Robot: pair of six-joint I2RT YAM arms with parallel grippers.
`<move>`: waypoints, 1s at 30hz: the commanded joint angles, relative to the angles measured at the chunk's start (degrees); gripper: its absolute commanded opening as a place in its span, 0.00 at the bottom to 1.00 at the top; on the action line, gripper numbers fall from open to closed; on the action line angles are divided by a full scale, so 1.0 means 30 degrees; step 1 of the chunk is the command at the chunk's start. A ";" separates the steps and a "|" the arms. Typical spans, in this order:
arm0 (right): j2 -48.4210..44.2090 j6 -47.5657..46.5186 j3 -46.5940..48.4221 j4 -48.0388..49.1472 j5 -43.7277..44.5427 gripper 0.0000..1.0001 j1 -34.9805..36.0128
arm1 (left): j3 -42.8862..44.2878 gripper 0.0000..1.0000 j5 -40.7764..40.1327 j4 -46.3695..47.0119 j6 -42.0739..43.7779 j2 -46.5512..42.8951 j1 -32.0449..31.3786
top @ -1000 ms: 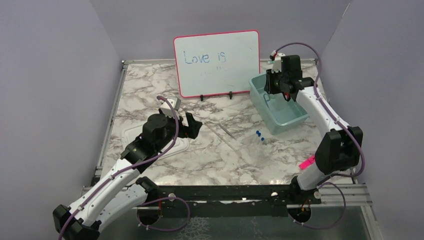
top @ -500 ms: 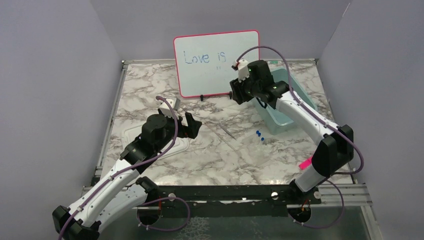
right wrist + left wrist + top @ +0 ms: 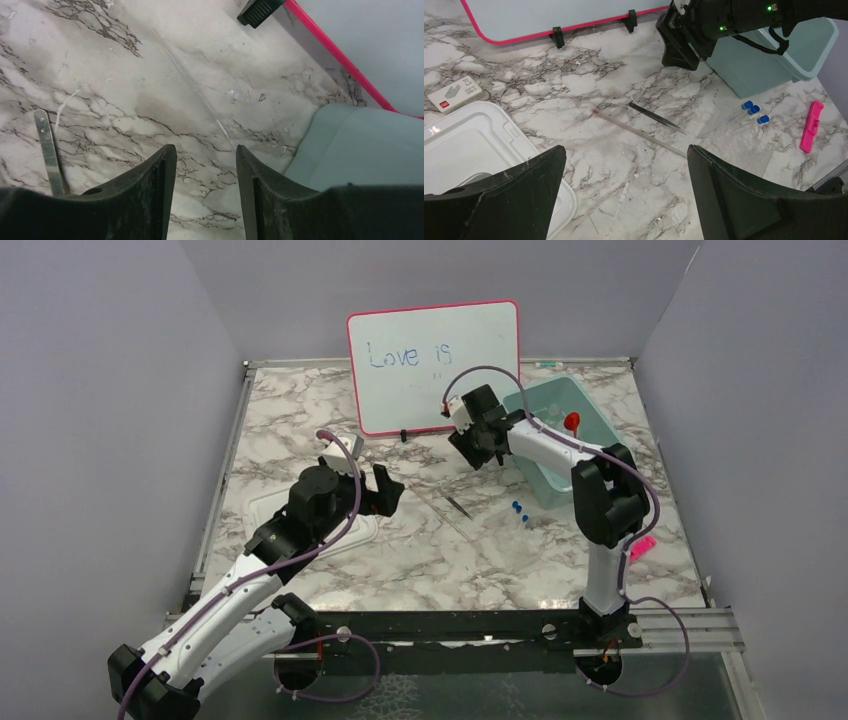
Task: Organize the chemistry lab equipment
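Note:
My left gripper is open and empty, high over the marble left of centre. Ahead of it lie the dark metal tweezers and a thin stick with a red end. My right gripper is open and empty, close above the table between the whiteboard foot and the teal bin. A thin clear rod lies just ahead of its fingertips. A small red funnel sits in the bin. The beaker and brush are not in view.
The pink-framed whiteboard stands at the back. A white lid and a small box lie at the left. Blue-capped tubes and a pink marker lie right of centre. A flat metal strip lies left of my right gripper.
My right arm swung from over the teal bin to the left and down to the table in front of the whiteboard. The red funnel now shows in the bin. My left arm stayed put.

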 commanded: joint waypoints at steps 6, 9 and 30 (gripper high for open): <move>0.2622 -0.2374 0.2502 -0.1180 -0.0605 0.45 -0.0449 | 0.0007 0.94 -0.0389 0.0151 0.0165 0.0375 0.0109; 0.3428 -0.2440 0.3282 -0.1772 -0.1184 0.42 -0.0672 | 0.0064 0.94 -0.0357 0.0122 0.0240 0.0551 0.0111; 0.3492 -0.2565 0.3899 -0.4152 -0.5302 0.01 -0.1114 | 0.0030 0.94 -0.0357 0.0060 0.0154 0.0419 0.0107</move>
